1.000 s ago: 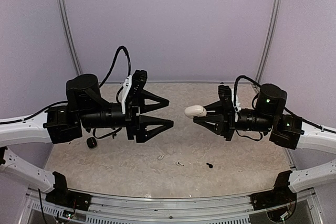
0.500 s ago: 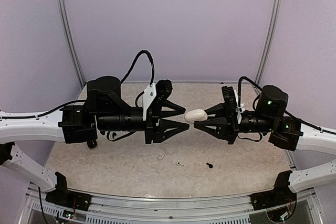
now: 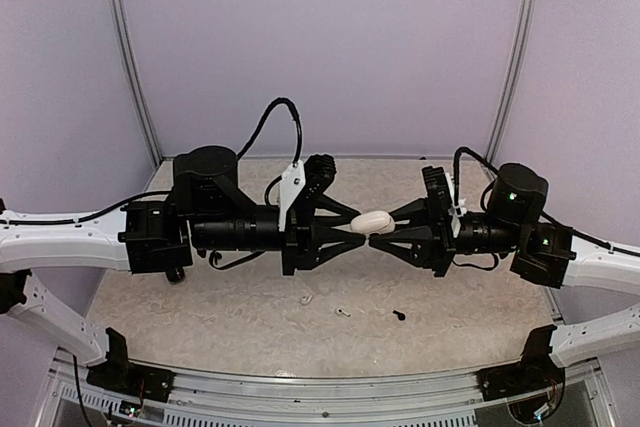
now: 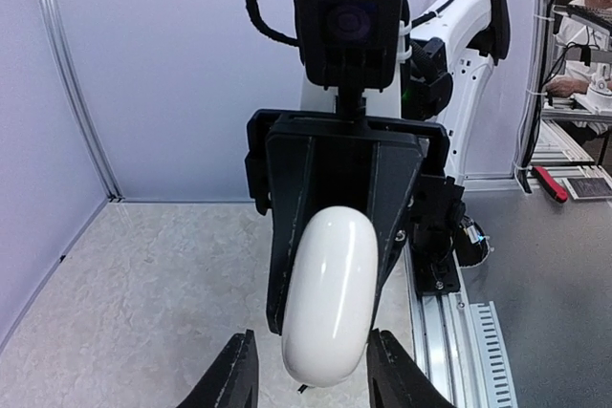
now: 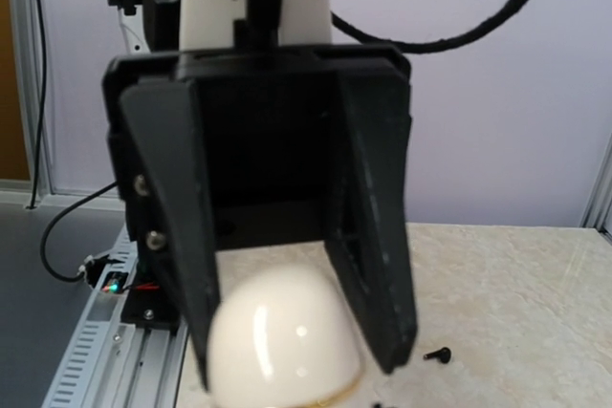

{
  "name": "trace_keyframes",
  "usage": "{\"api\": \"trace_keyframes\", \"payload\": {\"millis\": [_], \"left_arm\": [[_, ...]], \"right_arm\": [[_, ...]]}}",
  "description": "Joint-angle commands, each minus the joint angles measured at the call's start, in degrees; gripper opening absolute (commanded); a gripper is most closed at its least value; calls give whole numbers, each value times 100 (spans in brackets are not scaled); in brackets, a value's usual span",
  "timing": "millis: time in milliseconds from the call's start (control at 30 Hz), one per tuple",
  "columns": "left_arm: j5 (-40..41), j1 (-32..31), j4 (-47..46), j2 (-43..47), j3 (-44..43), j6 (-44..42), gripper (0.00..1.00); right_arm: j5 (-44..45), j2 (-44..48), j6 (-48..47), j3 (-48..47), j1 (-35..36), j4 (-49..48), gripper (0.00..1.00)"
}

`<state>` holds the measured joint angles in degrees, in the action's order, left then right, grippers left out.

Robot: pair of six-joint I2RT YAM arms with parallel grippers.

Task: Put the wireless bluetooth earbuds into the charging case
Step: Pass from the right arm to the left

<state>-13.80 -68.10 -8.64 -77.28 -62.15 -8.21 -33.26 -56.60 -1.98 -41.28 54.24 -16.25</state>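
My right gripper [image 3: 385, 227] is shut on a white pebble-shaped charging case [image 3: 371, 219] and holds it in the air above the table's middle. My left gripper [image 3: 352, 228] is open and faces it, one finger on each side of the case's free end. In the left wrist view the case [image 4: 330, 298] stands between my open left gripper's [image 4: 313, 381] fingers, with a small gap on the left side only. Two white earbuds [image 3: 306, 299] [image 3: 343, 311] and one black earbud [image 3: 399, 315] lie on the table below. The black one also shows in the right wrist view [image 5: 437, 355].
A small black rounded object [image 3: 175, 272] lies on the table under the left arm, partly hidden. The beige table [image 3: 480, 297] is walled by purple panels at the back and sides. A metal rail [image 3: 330, 387] runs along the near edge.
My left arm has moved right until its open fingers flank the white case. My right gripper, with the case, has shifted slightly toward the table's near edge.
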Motion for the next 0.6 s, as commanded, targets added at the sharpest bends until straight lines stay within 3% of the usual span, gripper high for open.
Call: {"api": "trace_keyframes", "payload": {"millis": [0,100,300,433,567], "left_arm": [[-150,-47,-247,-33,-192,-50,40],[-171,-46,-286,-33,-183,-56,39],[-179,-46,-234,-38,-216,-84,24],[-238,-46,-121,-14,-210,-90,15],[-356,24,34,41,-201,-61,10]], "right_arm": [[-76,-29,63,101,-29,-229,17],[-76,-44,65,111,-27,-232,17],[-84,-16,63,111,-25,-223,19],[-70,35,13,99,-27,-71,34],[-63,119,-143,8,-27,305,41]]}}
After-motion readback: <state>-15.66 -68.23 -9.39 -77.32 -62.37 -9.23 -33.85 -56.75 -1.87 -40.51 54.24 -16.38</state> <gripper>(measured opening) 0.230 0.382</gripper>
